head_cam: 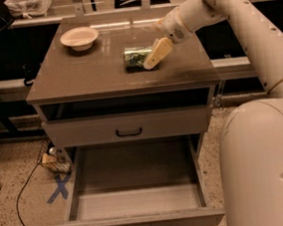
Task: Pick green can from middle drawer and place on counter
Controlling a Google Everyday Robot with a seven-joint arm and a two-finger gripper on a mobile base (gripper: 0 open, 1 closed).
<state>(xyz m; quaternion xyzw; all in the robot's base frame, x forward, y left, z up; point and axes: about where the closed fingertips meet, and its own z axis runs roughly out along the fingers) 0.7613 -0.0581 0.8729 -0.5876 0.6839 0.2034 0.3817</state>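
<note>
The green can (135, 57) lies on its side on the counter (88, 77), right of centre. My gripper (147, 60) reaches in from the upper right and is open at the can's right end. One cream finger (156, 53) crosses in front of the can; the other is spread away behind it. The middle drawer (137, 223) is pulled wide open below, and nothing shows on its pale floor.
A beige round bowl (79, 38) sits at the counter's back left. A shut drawer front with a black bar handle (129, 132) lies just under the counter. My white arm and base (266, 163) fill the right side. A cable and small clutter (51, 161) lie on the floor at left.
</note>
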